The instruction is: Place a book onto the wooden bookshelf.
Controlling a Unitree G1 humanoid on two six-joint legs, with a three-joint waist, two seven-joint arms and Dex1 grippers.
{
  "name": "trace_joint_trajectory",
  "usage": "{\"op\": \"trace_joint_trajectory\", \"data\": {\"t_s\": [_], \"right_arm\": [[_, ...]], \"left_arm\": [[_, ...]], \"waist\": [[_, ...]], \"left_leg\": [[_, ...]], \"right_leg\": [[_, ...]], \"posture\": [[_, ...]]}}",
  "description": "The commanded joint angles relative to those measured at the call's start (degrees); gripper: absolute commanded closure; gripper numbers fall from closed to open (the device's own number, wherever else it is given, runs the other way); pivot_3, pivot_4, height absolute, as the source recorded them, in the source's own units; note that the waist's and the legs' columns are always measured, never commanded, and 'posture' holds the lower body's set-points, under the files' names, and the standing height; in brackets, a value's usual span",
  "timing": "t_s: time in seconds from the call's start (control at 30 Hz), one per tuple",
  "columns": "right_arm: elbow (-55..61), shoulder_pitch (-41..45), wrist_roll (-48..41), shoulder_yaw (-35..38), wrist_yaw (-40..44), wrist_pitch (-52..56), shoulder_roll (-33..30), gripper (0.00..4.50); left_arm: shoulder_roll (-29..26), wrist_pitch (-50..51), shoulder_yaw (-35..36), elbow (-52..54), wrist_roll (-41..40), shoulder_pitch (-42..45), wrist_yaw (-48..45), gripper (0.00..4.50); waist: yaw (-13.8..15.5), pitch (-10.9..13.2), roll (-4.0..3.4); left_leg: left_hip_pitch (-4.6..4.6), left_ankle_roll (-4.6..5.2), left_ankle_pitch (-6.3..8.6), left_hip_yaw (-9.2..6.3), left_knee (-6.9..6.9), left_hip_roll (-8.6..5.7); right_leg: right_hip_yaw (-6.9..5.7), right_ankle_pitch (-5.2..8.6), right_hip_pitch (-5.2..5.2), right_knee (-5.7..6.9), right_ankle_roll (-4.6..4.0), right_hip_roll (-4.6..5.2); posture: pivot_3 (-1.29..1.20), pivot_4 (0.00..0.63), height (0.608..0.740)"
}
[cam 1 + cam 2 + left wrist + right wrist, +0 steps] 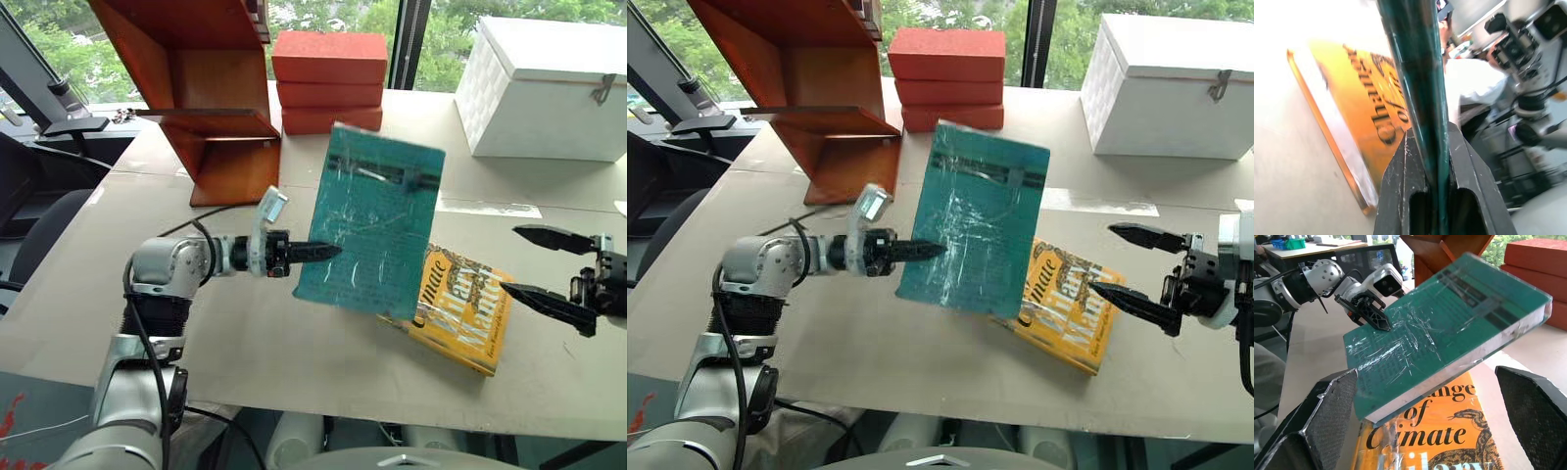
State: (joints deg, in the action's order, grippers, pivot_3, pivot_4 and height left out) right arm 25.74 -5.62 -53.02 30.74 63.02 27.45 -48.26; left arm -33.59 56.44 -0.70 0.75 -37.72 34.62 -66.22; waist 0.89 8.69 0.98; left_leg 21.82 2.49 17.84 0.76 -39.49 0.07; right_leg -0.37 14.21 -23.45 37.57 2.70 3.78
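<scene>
Head view, left gripper (328,252): it is clamping the edge of the book (370,230), with both black fingers pressed onto it.
Head view, book: it is hanging tilted above the table (294,362), with its lower corner over the yellow-orange book (462,308) that is lying flat there.
Head view, right gripper (534,264): it is standing wide apart and holding nothing, just beside the yellow-orange book.
Head view, wooden bookshelf (211,88): it is standing at the far side of the table, behind the book and apart from it, next to the stack of red boxes (329,81); the white chest (549,88) is sitting further to the right.
Left wrist view, fingers (1400,196): they are squeezing the teal edge of the book between them, above the yellow-orange book.
Right wrist view, fingers (1312,423): they are spreading wide on both sides, with the book raised in front and the left gripper gripping its far edge.
</scene>
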Motion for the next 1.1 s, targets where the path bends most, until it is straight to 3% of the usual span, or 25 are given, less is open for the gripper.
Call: {"op": "trace_joint_trajectory", "data": {"t_s": [0.03, 0.2, 0.33, 0.5, 0.8, 1.1], "right_arm": [[-2.76, 3.21, -1.84, 2.17, -0.51, 0.25, -0.76, 0.0], [-7.37, 9.29, -0.58, -0.78, 0.39, -0.38, -0.64, 0.0], [-11.88, 16.76, -0.32, -4.13, 1.66, 0.12, -0.91, 0.0], [-16.8, 26.5, -0.74, -6.95, 1.3, 1.0, -0.02, 0.0], [-20.2, 37.03, -1.62, -8.82, -5.14, 3.99, 5.01, 0.0], [-17.75, 36.91, 0.87, -9.86, -9.38, 6.19, 4.95, 0.0]], "left_arm": [[-5.75, -16.23, -2.62, 10.94, 14.1, 4.42, 6.65, 4.47], [-9.91, -32.14, -4.67, 12.68, 29.36, 13.9, 15.94, 4.47], [-16.98, -48.04, -8.28, 10.25, 46.74, 18.47, 21.55, 4.47], [-25.19, -51.38, -7.03, 7.45, 57.28, 16.78, 23.41, 4.47], [-37.23, -51.72, -0.29, 2.11, 63.14, 8.62, 23.61, 4.47], [-38.92, -55.69, -0.3, -3.2, 61.9, 6.69, 21.65, 4.47]], "waist": [[-0.07, 0.05, 0.08], [-0.11, 0.02, 0.01], [-0.35, 0.09, 0.02], [-0.43, 0.17, 0.03], [0.08, 0.28, 0.19], [-0.89, 0.3, 0.18]], "left_leg": [[0.0, 0.0, 0.0, 0.0, 0.0, 0.0], [-0.16, -0.06, -0.04, 0.13, 0.05, -0.02], [-0.11, -0.05, -0.03, 0.17, 0.08, -0.02], [0.01, -0.05, -0.03, 0.27, 0.18, 0.02], [0.18, -0.04, -0.03, 0.23, 0.14, 0.06], [0.19, -0.04, -0.03, 0.34, 0.15, 0.07]], "right_leg": [[0.0, 0.0, 0.0, -0.01, 0.0, 0.0], [0.12, -0.02, 0.06, 0.03, -0.02, -0.13], [0.13, -0.02, -0.01, 0.02, -0.01, -0.43], [0.07, -0.01, -0.2, -0.06, 0.01, -0.52], [-0.11, -0.01, -0.3, -0.01, 0.01, -0.47], [-0.07, -0.01, -0.42, 0.12, 0.02, -0.44]], "posture": [[0.0, 0.15, 0.74], [0.0, 0.15, 0.74], [0.0, 0.15, 0.74], [0.0, 0.15, 0.74], [0.0, 0.15, 0.74], [0.0, 0.15, 0.74]]}}
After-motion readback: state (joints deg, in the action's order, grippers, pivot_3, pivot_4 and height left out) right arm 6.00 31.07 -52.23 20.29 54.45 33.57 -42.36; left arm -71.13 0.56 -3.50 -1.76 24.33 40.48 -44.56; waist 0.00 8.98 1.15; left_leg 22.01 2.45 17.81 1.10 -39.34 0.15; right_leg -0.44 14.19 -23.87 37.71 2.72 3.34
